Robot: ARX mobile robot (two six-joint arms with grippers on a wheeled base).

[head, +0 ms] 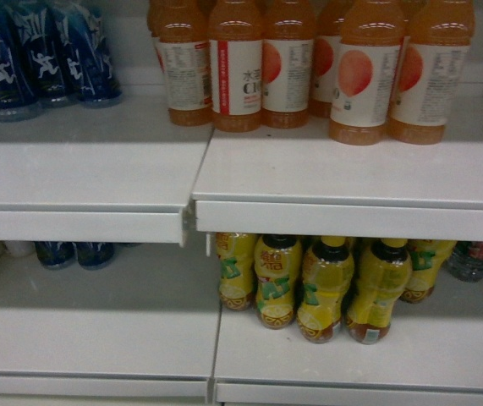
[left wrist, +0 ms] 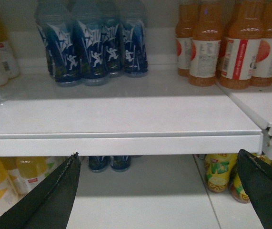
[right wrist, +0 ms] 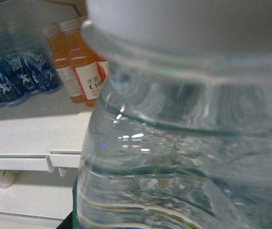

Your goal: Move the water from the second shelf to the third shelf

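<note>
Water bottle (right wrist: 183,143) before orange drinks (right wrist: 81,67)

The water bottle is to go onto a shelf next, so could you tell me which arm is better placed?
The right. Its wrist camera is filled by the water bottle, right against it, while the left gripper shows empty, open fingers.

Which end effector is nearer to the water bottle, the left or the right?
Right. The water bottle fills the right wrist view, directly at that end effector. The left end effector faces the blue bottles with open fingers, nothing between them.
</note>
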